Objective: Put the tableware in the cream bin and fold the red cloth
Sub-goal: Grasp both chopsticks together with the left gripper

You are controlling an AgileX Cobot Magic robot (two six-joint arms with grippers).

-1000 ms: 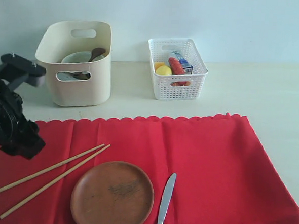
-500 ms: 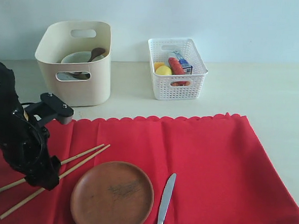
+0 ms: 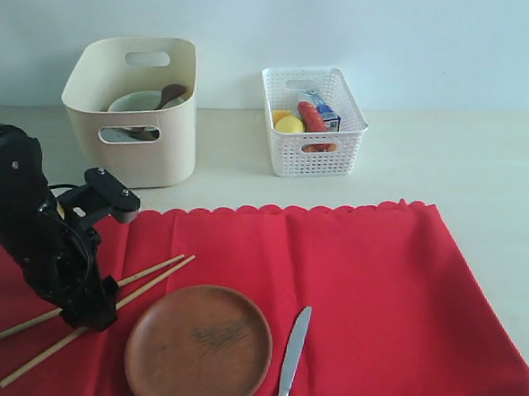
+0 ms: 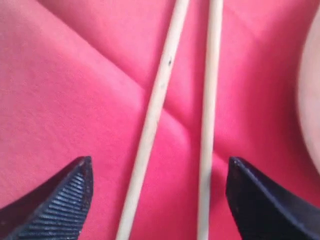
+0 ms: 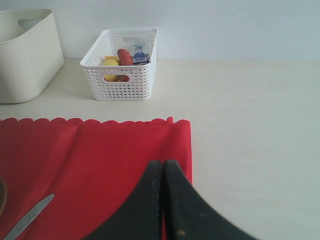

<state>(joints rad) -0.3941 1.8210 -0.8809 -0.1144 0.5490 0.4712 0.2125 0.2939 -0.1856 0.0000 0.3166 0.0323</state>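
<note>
Two wooden chopsticks (image 3: pixel 143 277) (image 4: pixel 157 100) lie side by side on the red cloth (image 3: pixel 349 284) (image 4: pixel 60 90) (image 5: pixel 95 150). My left gripper (image 3: pixel 94 313) (image 4: pixel 160 172) is open low over them, one fingertip (image 4: pixel 75 182) on each side of the pair. A round brown plate (image 3: pixel 199 345) and a steel knife (image 3: pixel 292 357) (image 5: pixel 27 217) lie to their right. The cream bin (image 3: pixel 135 109) (image 5: pixel 25 55) at the back holds the white bowl (image 3: pixel 135 103) and wooden spoon (image 3: pixel 169 94). My right gripper (image 5: pixel 162 167) is shut and empty, out of the exterior view.
A white lattice basket (image 3: pixel 312 120) (image 5: pixel 122 62) with food items stands right of the cream bin. Bare cream tabletop (image 3: pixel 482 166) runs behind and right of the cloth. The cloth's scalloped edge faces the bins.
My left arm swung from the left edge in over the cloth and came down onto the chopsticks. Nothing else moved.
</note>
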